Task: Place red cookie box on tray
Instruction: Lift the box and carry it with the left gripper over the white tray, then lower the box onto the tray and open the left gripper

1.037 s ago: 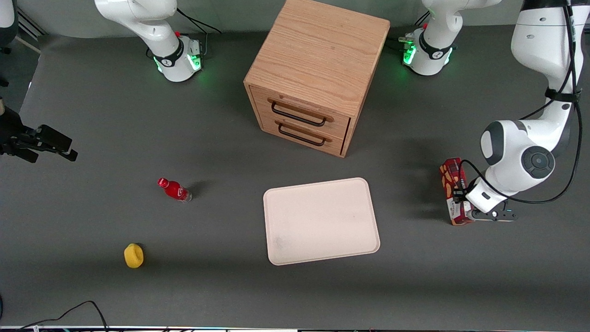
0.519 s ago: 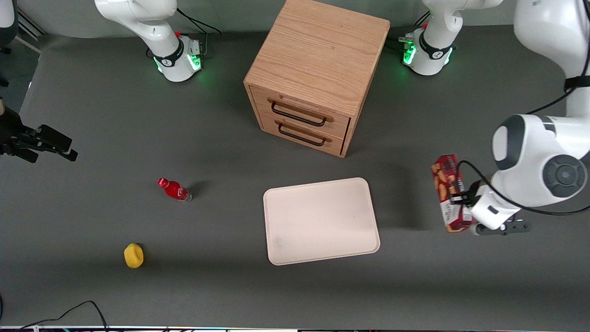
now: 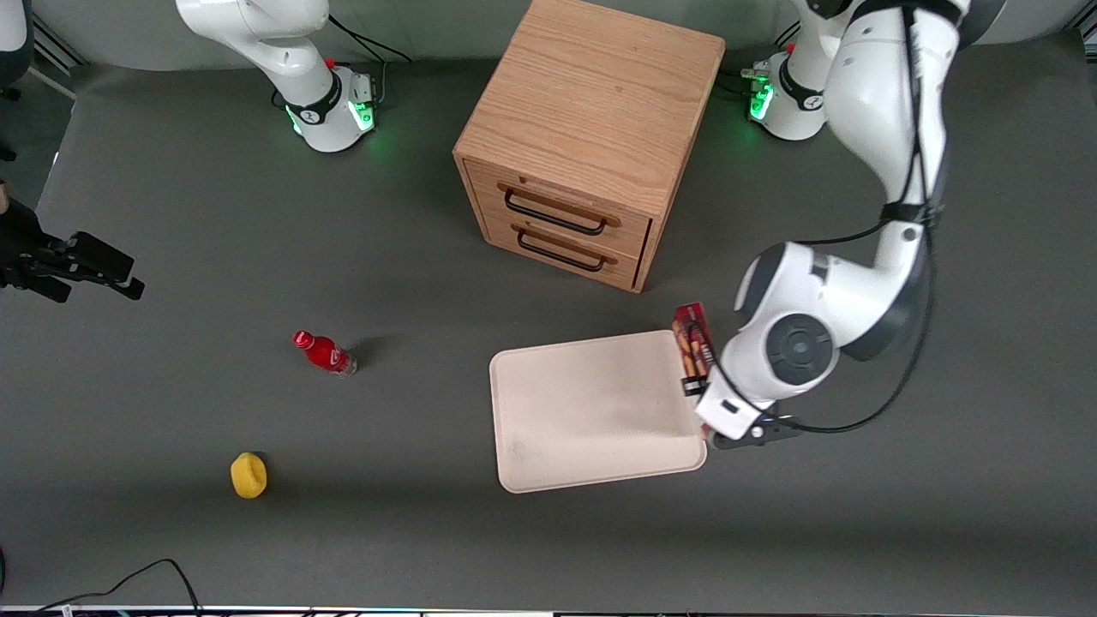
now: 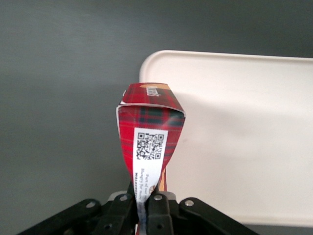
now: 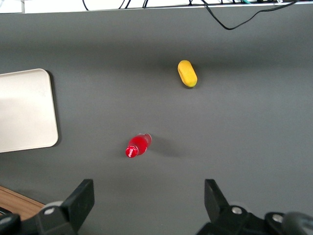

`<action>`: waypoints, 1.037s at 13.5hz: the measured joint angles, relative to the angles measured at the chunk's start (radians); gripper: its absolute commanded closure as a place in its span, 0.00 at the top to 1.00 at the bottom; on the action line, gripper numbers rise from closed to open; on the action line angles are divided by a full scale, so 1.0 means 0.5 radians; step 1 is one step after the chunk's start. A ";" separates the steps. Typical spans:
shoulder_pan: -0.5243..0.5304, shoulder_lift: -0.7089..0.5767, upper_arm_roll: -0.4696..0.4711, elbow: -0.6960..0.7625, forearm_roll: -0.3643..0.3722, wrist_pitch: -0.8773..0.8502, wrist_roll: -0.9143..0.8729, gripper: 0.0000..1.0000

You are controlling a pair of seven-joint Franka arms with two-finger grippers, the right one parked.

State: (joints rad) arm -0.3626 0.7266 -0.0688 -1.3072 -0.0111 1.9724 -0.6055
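Here the left arm reaches out from its base near the drawer cabinet (image 3: 591,137), bends at the elbow and folds back down, its wrist hanging over the tray's edge toward the working arm's end of the surface (image 3: 171,531). The gripper (image 3: 701,390) sits at that edge of the tray (image 3: 591,411), mostly hidden under the wrist in the front view. In the wrist view the gripper (image 4: 145,201) shows its fingers (image 4: 156,210) drawn close together, pinching one end of the box (image 4: 149,137) between them, so the grip is closed on the box.

The box (image 3: 694,347) is held off the surface, standing up out of the gripper with its free end lifted; in the front view it leans along the tray's edge, its upper part reaching just past the tray corner nearest the cabinet. In the wrist view the box's white label with a QR code faces the camera, and the tray (image 4: 244,137) lies below it, with the box over the tray's rim: part of it over the tray, part over the grey surface.

The cabinet stands farther from the front camera than the tray, both drawers shut. Toward the parked arm's end lie a small red bottle (image 3: 324,352) and, nearer the camera, a yellow object (image 3: 248,476), both well apart from the tray.
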 measured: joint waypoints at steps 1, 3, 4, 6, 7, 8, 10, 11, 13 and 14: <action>-0.028 0.059 0.000 0.022 0.000 0.057 -0.028 0.00; -0.060 0.123 0.002 0.046 0.001 0.092 -0.040 0.00; -0.073 0.142 0.002 0.050 0.009 0.093 -0.040 0.10; -0.086 0.170 0.003 0.053 0.065 0.112 -0.041 1.00; -0.087 0.180 0.004 0.055 0.092 0.121 -0.041 1.00; -0.087 0.183 0.006 0.056 0.121 0.123 -0.041 1.00; -0.085 0.179 0.023 0.075 0.148 0.112 -0.041 1.00; -0.079 0.172 0.033 0.094 0.150 0.077 -0.041 1.00; -0.017 0.120 0.046 0.154 0.149 -0.080 -0.033 1.00; 0.040 0.059 0.046 0.179 0.140 -0.193 0.011 1.00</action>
State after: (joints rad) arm -0.3426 0.7558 -0.0457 -1.2179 0.0589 1.8757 -0.5997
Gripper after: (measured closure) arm 0.115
